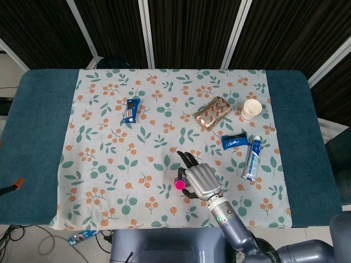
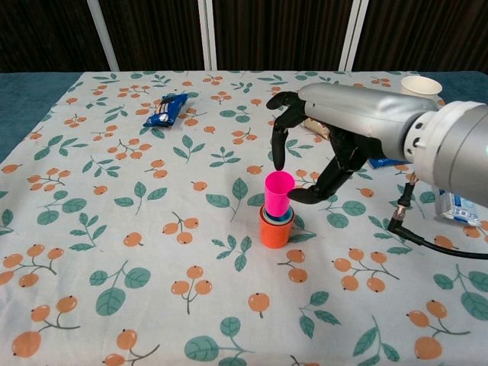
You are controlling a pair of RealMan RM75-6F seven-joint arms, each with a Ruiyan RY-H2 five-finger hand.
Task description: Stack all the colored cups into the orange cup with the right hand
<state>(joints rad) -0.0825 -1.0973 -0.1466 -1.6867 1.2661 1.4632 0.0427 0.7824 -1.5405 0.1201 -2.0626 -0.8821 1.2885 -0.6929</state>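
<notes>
Over the orange cup your right hand hangs palm down, the silver forearm reaching in from the right side of the chest view. Your dark fingers arch downward, one tip just above the pink cup's rim and the thumb curling in at its right side; you look to be pinching it lightly, though the contact at the thumb isn't clear. The pink cup sits upright, its base dropped into the blue cup, which is nested in the orange cup. All three are smooth, glossy, tapered plastic. From the head view the pink cup covers most of the stack, only the pink top showing.

The orange cup stands on a floral tablecloth printed with leaves and orange berries. Well behind it lies a crinkly blue snack packet, and far back right of it, a pale paper cup. Your left hand just shows at the far left edge of the head view.
</notes>
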